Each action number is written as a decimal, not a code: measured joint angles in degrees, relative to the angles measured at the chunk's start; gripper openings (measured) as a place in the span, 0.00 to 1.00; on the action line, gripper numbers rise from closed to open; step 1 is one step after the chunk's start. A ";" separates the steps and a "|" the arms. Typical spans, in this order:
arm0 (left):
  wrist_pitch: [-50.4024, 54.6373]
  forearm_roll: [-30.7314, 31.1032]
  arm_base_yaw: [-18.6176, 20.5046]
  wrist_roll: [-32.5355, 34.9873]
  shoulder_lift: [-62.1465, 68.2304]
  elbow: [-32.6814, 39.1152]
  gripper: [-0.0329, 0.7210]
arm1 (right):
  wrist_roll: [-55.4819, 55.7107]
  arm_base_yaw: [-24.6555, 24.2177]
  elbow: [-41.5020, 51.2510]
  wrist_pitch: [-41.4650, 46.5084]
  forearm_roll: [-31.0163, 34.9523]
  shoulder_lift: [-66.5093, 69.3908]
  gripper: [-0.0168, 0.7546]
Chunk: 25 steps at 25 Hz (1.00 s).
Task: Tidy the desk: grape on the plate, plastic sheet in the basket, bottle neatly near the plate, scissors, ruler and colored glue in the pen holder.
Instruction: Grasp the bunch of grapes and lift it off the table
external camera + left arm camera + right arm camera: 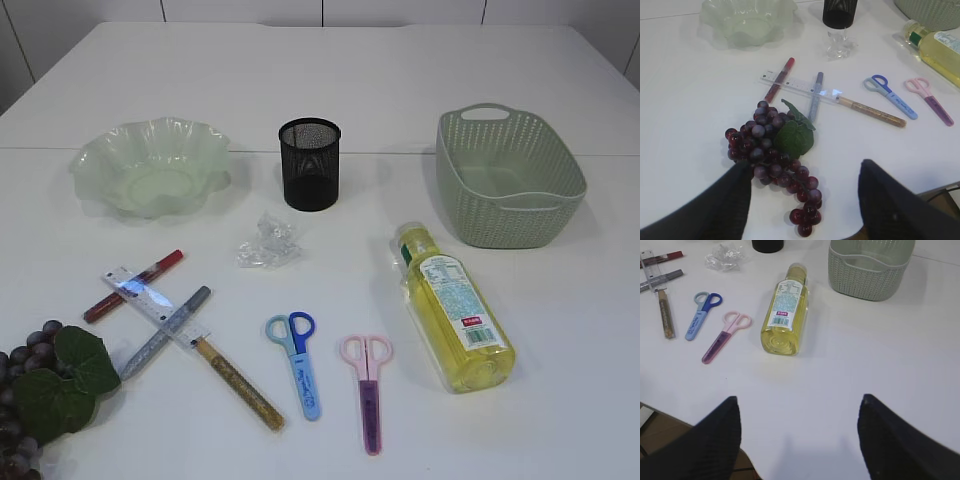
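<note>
A dark grape bunch (35, 385) (771, 157) with a green leaf lies at the table's front left. My left gripper (802, 170) is open above its lower end, touching nothing. A pale green wavy plate (150, 165) (747, 20) stands at the back left. A black mesh pen holder (309, 163) is behind a crumpled plastic sheet (268, 242) (724, 255). A clear ruler (150, 300) crosses red (132, 285), grey (165, 332) and gold (240, 385) glue pens. Blue scissors (297, 362) and pink scissors (368, 385) lie in front. A yellow bottle (455, 310) (784, 310) lies on its side. My right gripper (797, 405) is open and empty.
A grey-green basket (510, 175) (870, 262) stands at the back right. Neither gripper shows in the exterior view. The table's front edge runs close under both grippers in the wrist views.
</note>
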 joint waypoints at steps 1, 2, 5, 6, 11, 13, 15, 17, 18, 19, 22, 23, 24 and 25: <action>0.00 0.00 0.00 0.00 0.00 0.00 0.69 | 0.00 0.00 0.00 0.00 0.00 0.00 0.75; 0.00 0.00 0.00 0.00 0.00 0.00 0.69 | 0.00 0.00 0.00 -0.10 0.00 0.00 0.75; 0.00 0.00 0.00 0.00 0.00 0.00 0.69 | 0.00 0.00 0.00 -0.10 0.00 0.00 0.75; 0.00 0.00 0.00 0.00 0.00 0.00 0.69 | 0.00 0.00 0.00 -0.10 0.00 0.00 0.75; 0.00 0.00 0.00 0.00 0.00 0.00 0.69 | 0.00 0.00 0.00 -0.10 0.00 0.00 0.75; 0.00 0.00 0.00 0.00 0.00 0.00 0.69 | 0.00 0.00 0.00 -0.10 0.00 0.00 0.75; 0.00 0.11 0.00 0.00 0.00 0.00 0.69 | 0.00 0.00 0.00 -0.10 0.00 0.00 0.75; 0.00 0.42 0.00 0.00 0.00 0.00 0.69 | 0.00 0.00 0.00 -0.10 0.00 0.00 0.75; 0.00 0.68 0.00 0.00 0.00 0.00 0.69 | 0.00 0.00 0.00 -0.10 0.00 0.00 0.75; 0.00 0.91 0.00 0.00 0.00 0.00 0.69 | 0.00 0.00 0.00 -0.10 0.00 0.00 0.75; 0.00 2.26 0.00 0.00 0.40 0.00 0.69 | 0.00 0.00 0.00 -0.10 0.00 0.00 0.75; 0.00 2.64 0.00 0.00 0.53 -0.13 0.69 | 0.00 0.00 0.00 -0.10 0.11 0.00 0.75; 0.42 3.06 0.00 0.00 1.08 -0.68 0.69 | 0.00 0.00 0.00 -0.10 0.11 0.00 0.75; 0.69 3.48 0.00 0.00 2.02 -1.35 0.69 | 0.00 0.00 0.00 -0.10 0.11 0.00 0.75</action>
